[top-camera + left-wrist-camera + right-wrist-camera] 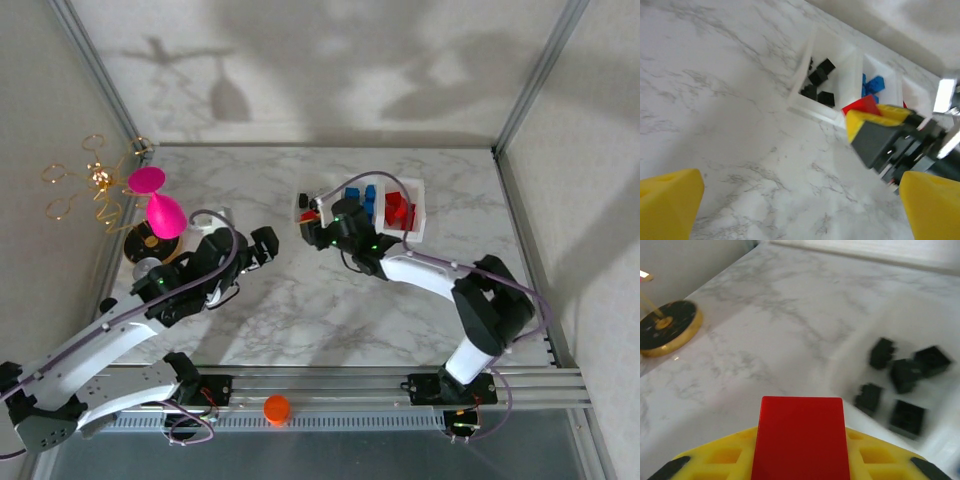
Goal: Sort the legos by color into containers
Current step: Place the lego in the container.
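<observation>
The right gripper [314, 218] is pinching a red lego [800, 435] between its yellow fingers [715, 460] and is hanging at the left end of the row of containers [418, 200], by the tray of black legos [900, 382]. The top view is laying out the whole row, with blue legos [360, 198] in the middle tray and red legos [400, 212] in the right one. The right wrist view is showing the held brick close up as a flat red face, with the black bricks blurred beyond it and a black-and-gold disc [665, 327] lying off to the left on the marble table [300, 310]. The left wrist view is catching that grip from the side, a red corner poking out above the yellow finger. The left gripper [800, 205] is hovering over bare marble, well apart from the trays, its jaws standing wide apart with nothing between them.
</observation>
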